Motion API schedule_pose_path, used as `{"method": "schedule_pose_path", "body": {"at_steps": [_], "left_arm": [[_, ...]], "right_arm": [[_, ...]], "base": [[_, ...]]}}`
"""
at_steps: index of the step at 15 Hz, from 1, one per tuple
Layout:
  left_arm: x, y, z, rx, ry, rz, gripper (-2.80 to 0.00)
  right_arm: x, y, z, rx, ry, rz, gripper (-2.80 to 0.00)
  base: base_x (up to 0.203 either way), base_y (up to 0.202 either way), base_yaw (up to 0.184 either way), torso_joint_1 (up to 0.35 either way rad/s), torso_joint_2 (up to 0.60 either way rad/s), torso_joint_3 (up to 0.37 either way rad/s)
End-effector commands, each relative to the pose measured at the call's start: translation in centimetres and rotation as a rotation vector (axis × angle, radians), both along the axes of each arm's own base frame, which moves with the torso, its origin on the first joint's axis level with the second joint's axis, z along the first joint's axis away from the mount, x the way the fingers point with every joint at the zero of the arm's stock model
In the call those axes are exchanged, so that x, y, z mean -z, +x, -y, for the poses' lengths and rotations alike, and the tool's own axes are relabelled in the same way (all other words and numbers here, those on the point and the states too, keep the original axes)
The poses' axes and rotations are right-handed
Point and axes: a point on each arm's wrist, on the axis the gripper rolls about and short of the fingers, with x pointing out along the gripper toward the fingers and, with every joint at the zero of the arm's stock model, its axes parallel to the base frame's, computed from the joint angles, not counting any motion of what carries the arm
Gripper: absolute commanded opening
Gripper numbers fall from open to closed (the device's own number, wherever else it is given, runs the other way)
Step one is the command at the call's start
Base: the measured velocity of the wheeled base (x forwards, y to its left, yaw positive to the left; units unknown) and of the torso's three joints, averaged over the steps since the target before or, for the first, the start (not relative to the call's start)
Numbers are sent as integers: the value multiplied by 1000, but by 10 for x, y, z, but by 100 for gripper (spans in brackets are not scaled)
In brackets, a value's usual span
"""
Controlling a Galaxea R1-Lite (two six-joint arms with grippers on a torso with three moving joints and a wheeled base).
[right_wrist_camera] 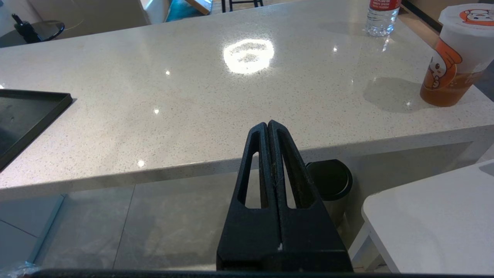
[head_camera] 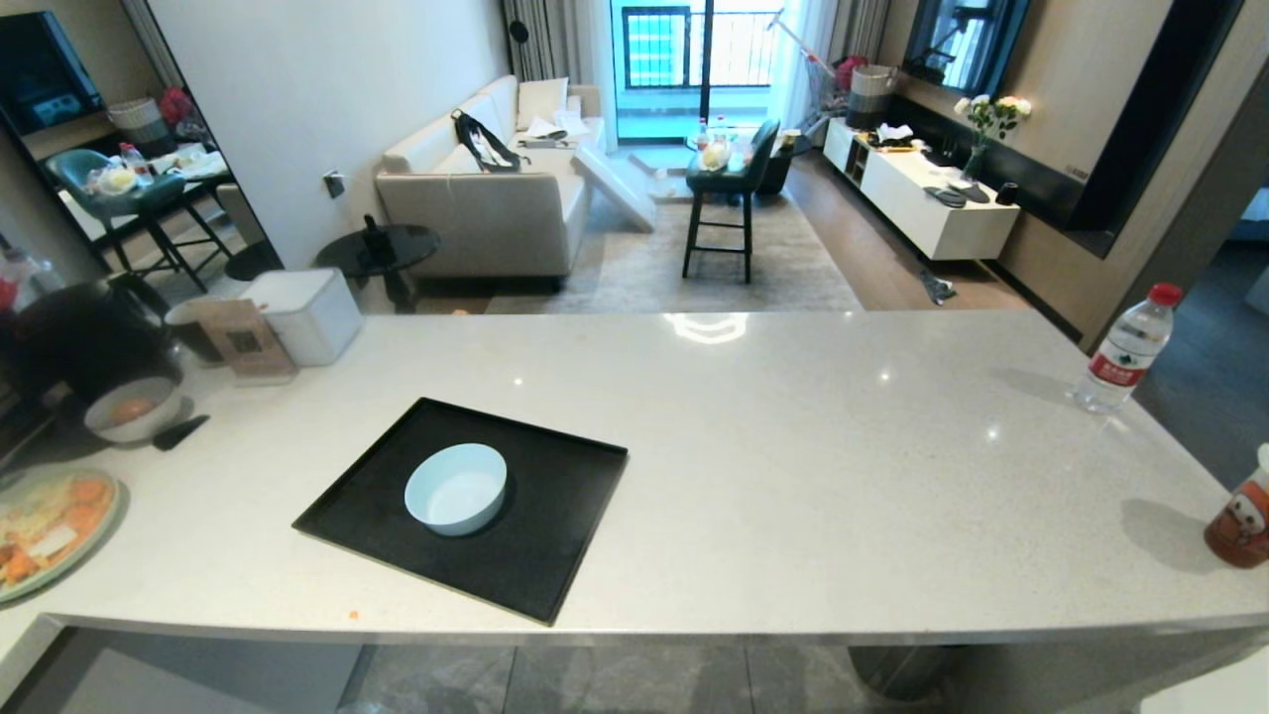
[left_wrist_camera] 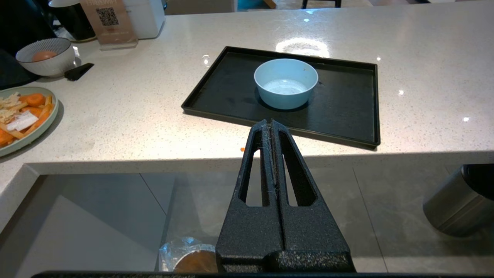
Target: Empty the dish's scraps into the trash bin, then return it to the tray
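Observation:
The dish (head_camera: 456, 488), a small pale blue bowl (left_wrist_camera: 286, 83), stands upright on the black tray (head_camera: 555, 516) with nothing inside it. In the left wrist view my left gripper (left_wrist_camera: 271, 122) is shut and empty, hanging off the counter's near edge in front of the tray (left_wrist_camera: 347, 104). Below it on the floor, the steel trash bin (left_wrist_camera: 185, 256) with its clear liner shows partly; its inside looks orange-brown, and I cannot tell whether that is the scraps. My right gripper (right_wrist_camera: 268, 124) is shut and empty, further right off the counter edge. Neither arm shows in the head view.
A pale-green plate (head_camera: 40, 521) of carrot pieces and a greyish bowl (head_camera: 134, 407) sit at the counter's left. A water bottle (head_camera: 1125, 352) and a drink cup (head_camera: 1244, 521) stand at the right. A dark black-rimmed bin (right_wrist_camera: 332, 181) stands under the counter beside a white table (right_wrist_camera: 436, 220).

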Motion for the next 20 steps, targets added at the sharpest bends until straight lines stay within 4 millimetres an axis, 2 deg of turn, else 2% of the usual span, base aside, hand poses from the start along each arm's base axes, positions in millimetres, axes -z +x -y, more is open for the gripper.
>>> {"method": "schedule_pose_path", "body": {"at_steps": [1,20], "left_arm": [[0,0,0,0,0,-2,-280],[0,0,0,-1,0,-2,-280]], "right_arm": [[0,0,0,0,1,1,-280],[0,0,0,0,1,1,-280]], "base": [[0,0,0,0,0,0],[0,0,0,0,0,0]]}}
